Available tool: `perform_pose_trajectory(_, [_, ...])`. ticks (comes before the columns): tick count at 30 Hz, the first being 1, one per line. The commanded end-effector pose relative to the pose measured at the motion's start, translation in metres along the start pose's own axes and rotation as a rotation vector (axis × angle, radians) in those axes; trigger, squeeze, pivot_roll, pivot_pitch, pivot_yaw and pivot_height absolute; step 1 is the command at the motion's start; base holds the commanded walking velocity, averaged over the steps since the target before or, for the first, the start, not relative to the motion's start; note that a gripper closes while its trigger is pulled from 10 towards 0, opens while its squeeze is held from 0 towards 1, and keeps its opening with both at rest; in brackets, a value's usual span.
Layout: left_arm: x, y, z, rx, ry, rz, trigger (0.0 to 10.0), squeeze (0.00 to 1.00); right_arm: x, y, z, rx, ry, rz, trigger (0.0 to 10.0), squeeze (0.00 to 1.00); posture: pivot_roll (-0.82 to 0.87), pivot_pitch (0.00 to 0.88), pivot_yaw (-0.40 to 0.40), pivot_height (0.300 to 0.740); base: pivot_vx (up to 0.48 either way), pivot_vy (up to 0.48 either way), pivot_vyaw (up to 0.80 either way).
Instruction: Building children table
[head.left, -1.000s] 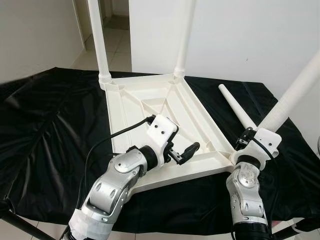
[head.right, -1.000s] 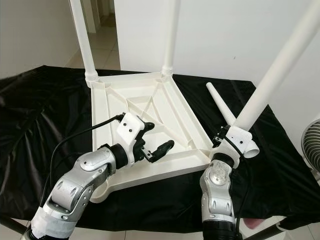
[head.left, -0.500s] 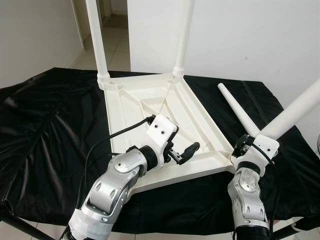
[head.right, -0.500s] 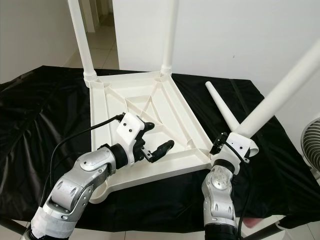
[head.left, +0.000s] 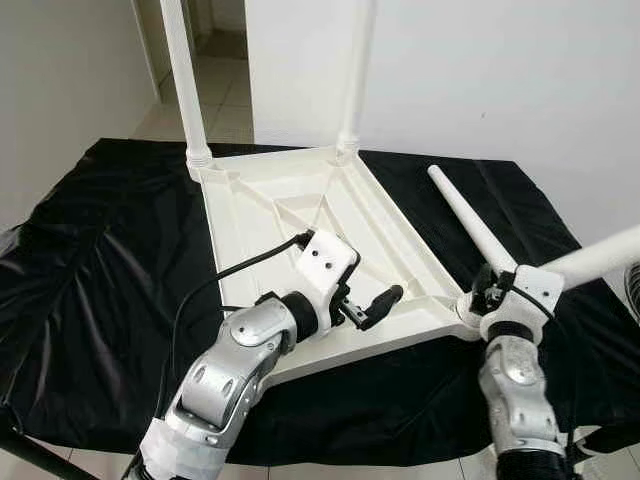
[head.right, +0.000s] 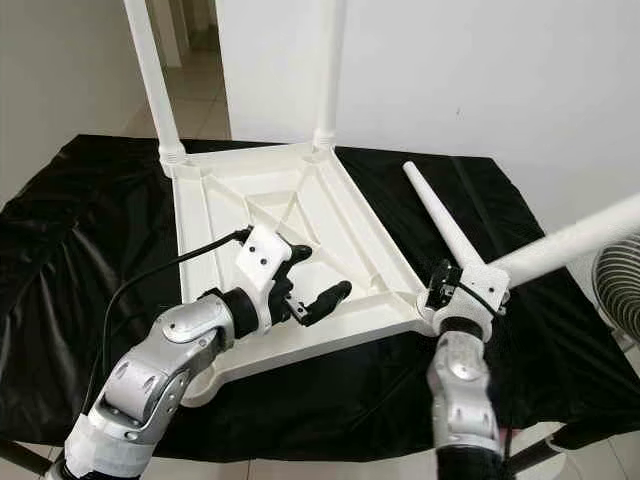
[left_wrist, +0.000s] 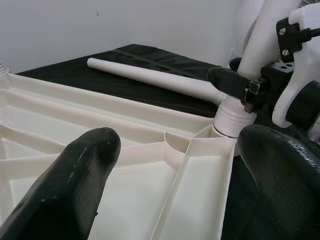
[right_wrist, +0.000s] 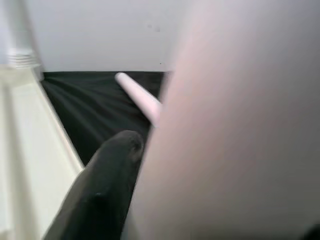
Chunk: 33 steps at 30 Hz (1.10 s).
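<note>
Legs counted: four white legs in all. Two stood upright, screwed into the far corners of the overturned white tabletop (head.left: 300, 215): far-left leg (head.left: 180, 75) and far-right leg (head.left: 357, 70). One loose leg (head.left: 468, 222) lay flat on the black cloth (head.left: 100, 260) covering the counter, just right of the tabletop, thin end pointing away from the robot. The fourth, the gripped leg (head.right: 570, 243), was held by the right end effector (head.right: 462, 290), fingers clamped around its thick end at the tabletop's near-right corner. This leg was strongly tilted, leaning out to the right, not upright.

The left end effector (head.left: 365, 305) hovered over the near part of the tabletop's ribbed underside, fingers spread wide, nothing between them.

View differences: the right eye view showed part of a fan (head.right: 615, 295) at the right edge, cut down to a sliver in the left eye view. The left wrist view looked between its two black fingers (left_wrist: 75, 185) at the corner socket (left_wrist: 230, 122), showing the leg's threaded base sitting at the socket; whether it was fully seated could not be told. The right wrist view was blurred, with one dark finger (right_wrist: 105, 190) beside the pale leg surface.

Containers: the tabletop's ribbed compartments held no objects.
</note>
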<state>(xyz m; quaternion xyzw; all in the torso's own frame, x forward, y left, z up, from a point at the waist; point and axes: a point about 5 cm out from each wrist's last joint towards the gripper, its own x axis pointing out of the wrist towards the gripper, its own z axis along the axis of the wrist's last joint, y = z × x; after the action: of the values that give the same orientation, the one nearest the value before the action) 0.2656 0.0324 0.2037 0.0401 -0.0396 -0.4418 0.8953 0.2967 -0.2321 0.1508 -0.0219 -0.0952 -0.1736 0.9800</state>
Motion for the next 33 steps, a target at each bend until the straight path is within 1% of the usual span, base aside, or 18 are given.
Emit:
perform_pose_trajectory(1, [0.000, -0.001, 0.002, 0.000, -0.004, 0.018, 10.0, 0.00, 0.003, -0.013, -0.004, -0.013, 0.017, -0.006, 0.0, 0.00, -0.03, 0.034, -0.023, 0.740, 0.000, 0.000, 0.00])
perform_pose_trajectory(5, [0.000, 0.000, 0.002, -0.001, -0.003, 0.025, 10.0, 0.00, 0.006, -0.014, -0.003, -0.024, 0.016, 0.019, 0.0, 0.00, -0.03, 0.034, -0.026, 0.740, 0.000, 0.000, 0.00])
perform_pose_trajectory(11, [-0.001, 0.002, 0.001, 0.006, -0.002, 0.026, 10.0, 0.00, 0.010, -0.010, -0.003, -0.008, 0.025, 0.080, 0.0, 0.00, -0.03, 0.025, -0.024, 0.740, 0.000, 0.000, 0.00])
perform_pose_trajectory(12, [-0.002, 0.002, 0.000, 0.014, 0.001, 0.020, 10.0, 0.00, 0.012, -0.005, -0.003, 0.019, 0.036, 0.130, 10.0, 0.00, -0.03, 0.021, -0.025, 0.740, 0.000, 0.000, 0.00])
perform_pose_trajectory(16, [-0.002, 0.004, 0.000, 0.031, 0.004, 0.008, 10.0, 0.00, 0.014, 0.001, 0.002, 0.045, 0.027, 0.207, 10.0, 0.00, -0.03, 0.011, -0.023, 0.740, 0.000, 0.000, 0.00])
perform_pose_trajectory(18, [-0.002, 0.006, 0.000, 0.051, -0.001, -0.013, 10.0, 0.00, 0.019, 0.004, 0.014, 0.020, -0.015, 0.255, 10.0, 0.00, -0.03, 0.001, -0.020, 0.740, 0.000, 0.000, 0.00])
perform_pose_trajectory(22, [-0.002, 0.007, 0.000, 0.047, -0.007, -0.026, 10.0, 0.00, 0.021, 0.005, 0.021, 0.009, -0.039, 0.272, 10.0, 0.00, -0.03, 0.001, -0.018, 0.740, 0.000, 0.000, 0.00])
perform_pose_trajectory(25, [-0.002, 0.010, -0.002, 0.043, 0.013, -0.056, 10.0, 0.00, 0.024, 0.013, 0.039, 0.008, -0.078, 0.365, 10.0, 0.00, -0.03, 0.000, -0.014, 0.740, 0.000, 0.000, 0.00])
perform_pose_trajectory(27, [-0.001, 0.011, -0.002, 0.045, 0.018, -0.059, 10.0, 0.00, 0.025, 0.014, 0.042, 0.007, -0.083, 0.379, 10.0, 0.00, -0.03, 0.000, -0.014, 0.740, 0.000, 0.000, 0.00])
perform_pose_trajectory(28, [0.001, 0.011, 0.001, 0.053, 0.007, -0.068, 10.0, 1.00, 0.027, 0.015, 0.047, 0.001, -0.094, 0.403, 10.0, 0.00, -0.03, 0.000, -0.013, 0.740, 0.000, 0.000, 0.00])
perform_pose_trajectory(30, [0.003, 0.011, 0.003, 0.059, -0.004, -0.075, 10.0, 1.00, 0.028, 0.015, 0.050, -0.004, -0.101, 0.419, 10.0, 0.00, -0.03, 0.000, -0.013, 0.740, 0.000, 0.000, 0.00])
perform_pose_trajectory(31, [0.007, 0.013, 0.007, 0.057, -0.016, -0.083, 10.0, 1.00, 0.030, 0.016, 0.055, -0.014, -0.107, 0.451, 10.0, 0.00, -0.03, 0.000, -0.012, 0.740, 0.000, 0.000, 0.00])
perform_pose_trajectory(33, [0.009, 0.013, 0.008, 0.052, -0.017, -0.084, 10.0, 1.00, 0.031, 0.016, 0.056, -0.018, -0.107, 0.463, 10.0, 0.00, -0.03, 0.000, -0.012, 0.740, 0.000, 0.000, 0.00])
